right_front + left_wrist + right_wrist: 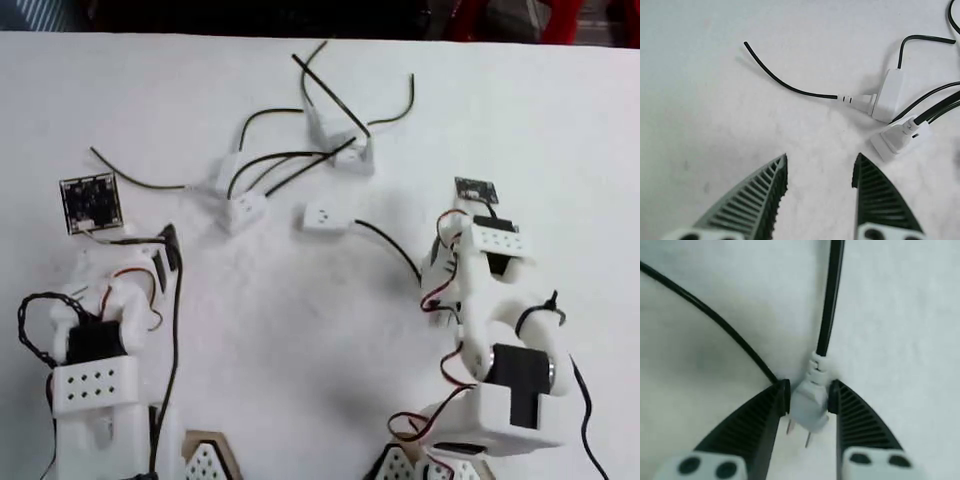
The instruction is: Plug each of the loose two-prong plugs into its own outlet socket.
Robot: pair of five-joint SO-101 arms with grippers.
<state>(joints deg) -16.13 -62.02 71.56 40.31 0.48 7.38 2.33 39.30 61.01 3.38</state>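
Right gripper [808,390] is pinching the seemingly light, rigid plug [809,410] by its moulded body, springy cord [827,300] trailing; left gripper [821,157] is hanging spread open.

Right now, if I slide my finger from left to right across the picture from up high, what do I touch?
left arm → white socket among black cords → lone white socket → right arm, whose hand grips a plug
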